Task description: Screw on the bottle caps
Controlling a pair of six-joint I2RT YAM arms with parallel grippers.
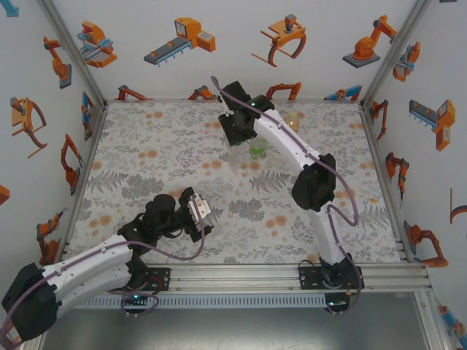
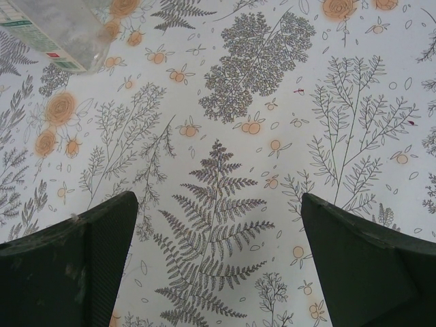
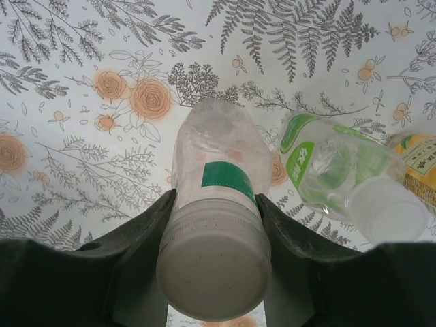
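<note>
Bottle cap (image 3: 212, 269) in right hand (image 3: 216, 204)

- The clear labelled plastic bottle (image 2: 54, 30) was cropped by the left wrist view's top-left corner.
- The amber-yellow plastic bottle (image 3: 419, 163) ran off the right wrist view's edge.

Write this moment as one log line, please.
right jaws: shut on pale round plastic cap of clear labelled plastic bottle | left jaws: open, empty, above patterned mat
</note>
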